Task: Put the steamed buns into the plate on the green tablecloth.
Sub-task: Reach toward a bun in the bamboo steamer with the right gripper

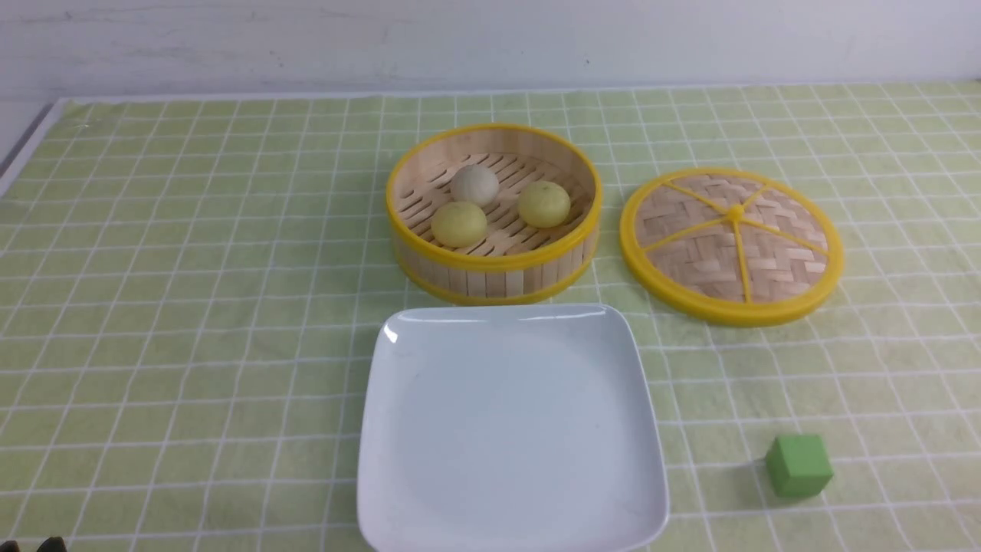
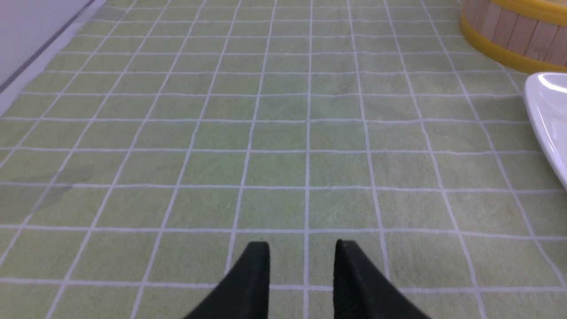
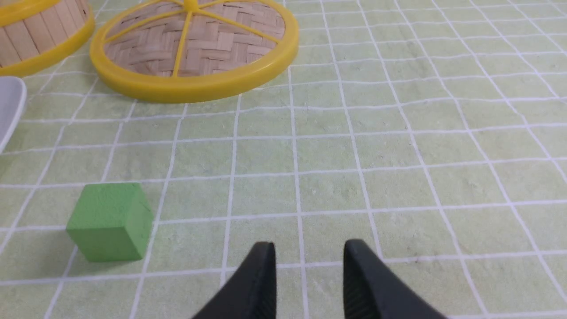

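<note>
No legible text or labels

left hand (image 2: 302, 243): jaws apart, empty | right hand (image 3: 310, 242): jaws apart, empty

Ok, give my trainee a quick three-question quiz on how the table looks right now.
1. How many steamed buns sit in the steamer basket?
2. True or false: the plate lies nearer the robot than the basket.
3. The woven lid lies: A) on the basket; B) on the tablecloth, to the basket's right; C) on the plate.
Key: 1. three; 2. true; 3. B.
</note>
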Controlling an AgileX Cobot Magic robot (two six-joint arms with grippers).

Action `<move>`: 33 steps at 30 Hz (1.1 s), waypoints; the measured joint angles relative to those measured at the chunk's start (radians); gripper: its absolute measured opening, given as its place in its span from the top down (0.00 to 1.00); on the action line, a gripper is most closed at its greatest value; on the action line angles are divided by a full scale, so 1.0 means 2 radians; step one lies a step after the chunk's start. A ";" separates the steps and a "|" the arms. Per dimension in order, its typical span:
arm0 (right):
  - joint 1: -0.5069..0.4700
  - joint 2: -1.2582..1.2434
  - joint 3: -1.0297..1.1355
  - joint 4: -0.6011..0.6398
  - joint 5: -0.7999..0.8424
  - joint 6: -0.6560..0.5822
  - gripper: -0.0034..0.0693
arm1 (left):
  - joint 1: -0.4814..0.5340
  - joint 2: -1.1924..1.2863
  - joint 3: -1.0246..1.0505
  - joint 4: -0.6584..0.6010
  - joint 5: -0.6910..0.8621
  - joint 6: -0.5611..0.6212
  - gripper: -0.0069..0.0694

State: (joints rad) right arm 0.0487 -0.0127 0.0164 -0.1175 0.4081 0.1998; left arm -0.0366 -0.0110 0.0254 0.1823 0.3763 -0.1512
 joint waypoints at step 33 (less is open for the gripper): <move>0.000 0.000 0.002 0.019 -0.009 0.035 0.62 | 0.000 0.000 0.000 0.002 -0.003 -0.035 0.59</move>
State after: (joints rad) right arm 0.0487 -0.0127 0.0198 -0.0793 0.3899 0.2690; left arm -0.0366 -0.0110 0.0254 0.1856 0.3698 -0.2218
